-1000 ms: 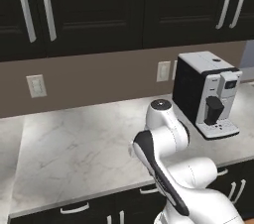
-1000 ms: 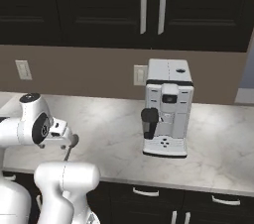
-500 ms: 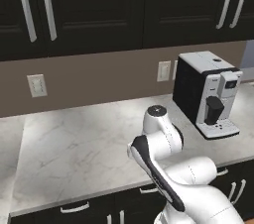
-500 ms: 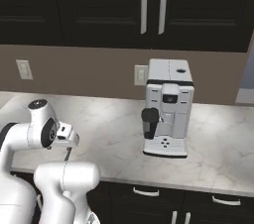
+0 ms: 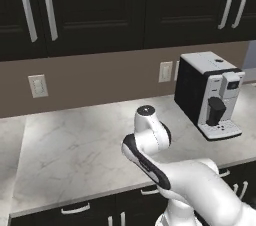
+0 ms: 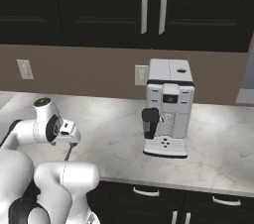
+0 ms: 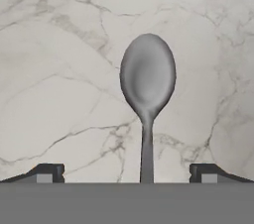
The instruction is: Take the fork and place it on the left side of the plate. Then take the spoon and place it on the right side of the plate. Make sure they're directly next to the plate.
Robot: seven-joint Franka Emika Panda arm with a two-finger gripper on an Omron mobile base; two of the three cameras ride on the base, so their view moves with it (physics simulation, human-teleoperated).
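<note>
Between wide-open gripper (image 7: 127, 174) tips, spoon (image 7: 147, 89) lies flat on bare marble countertop (image 7: 59, 69), ungripped; no readable writing.

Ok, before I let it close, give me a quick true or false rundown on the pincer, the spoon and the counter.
1. The pincer is open. True.
2. The spoon lies on the marble counter, its handle running between the two fingertips. True.
3. The spoon is already lifted clear of the counter. False: it lies flat, not gripped.
4. A toaster stands on the counter. False: it is a coffee machine.
5. The spoon's bowl points away from the pincer. True.
</note>
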